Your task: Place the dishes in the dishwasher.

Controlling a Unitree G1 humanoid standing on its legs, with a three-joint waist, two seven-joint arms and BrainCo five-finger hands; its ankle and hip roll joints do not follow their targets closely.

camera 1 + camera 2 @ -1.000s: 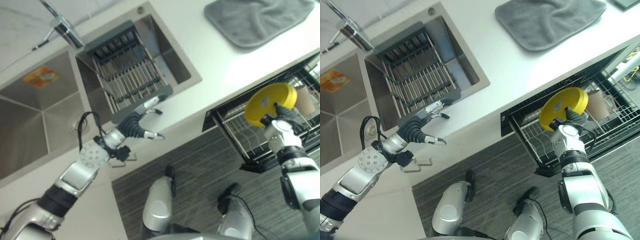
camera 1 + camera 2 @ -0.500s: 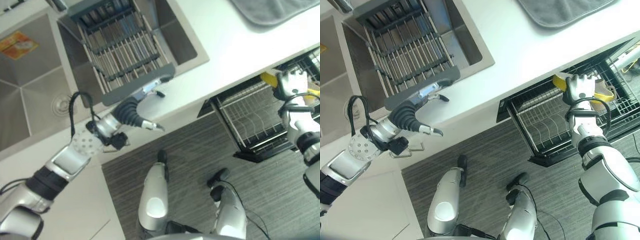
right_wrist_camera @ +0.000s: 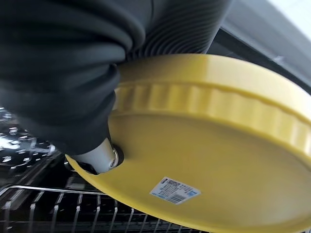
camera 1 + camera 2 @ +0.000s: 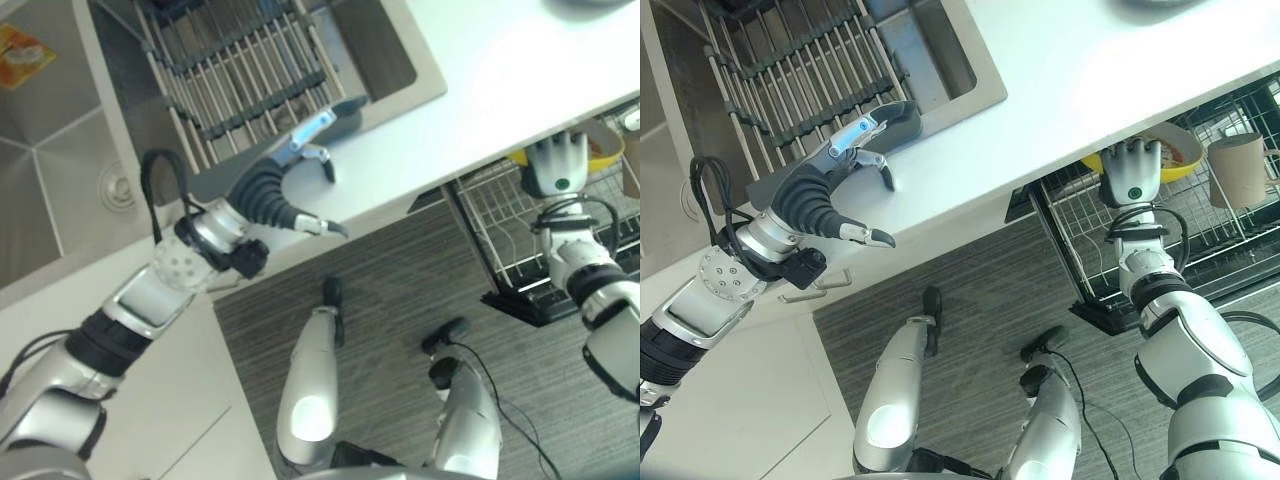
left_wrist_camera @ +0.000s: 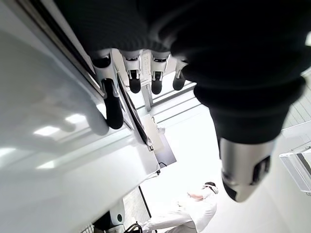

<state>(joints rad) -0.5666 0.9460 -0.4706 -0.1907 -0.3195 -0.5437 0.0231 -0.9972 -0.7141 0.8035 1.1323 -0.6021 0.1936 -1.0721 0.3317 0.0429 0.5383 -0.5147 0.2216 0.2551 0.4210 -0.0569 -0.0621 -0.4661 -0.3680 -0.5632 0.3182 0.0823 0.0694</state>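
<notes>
Right hand grips a yellow plate, thumb pressed to its underside, holding it over the pulled-out dishwasher rack beneath the white countertop. Beside it in the rack stands a brown cup. Left hand hovers with relaxed fingers, holding nothing, over the counter edge by the sink's drying rack.

I see a yellow plate of smooth, slightly glossy plastic with a paper sticker underneath. The dishwasher rack is thin shiny metal wire. The sink looks like brushed steel, the desk smooth glossy white, the floor matt and streaked grey.
</notes>
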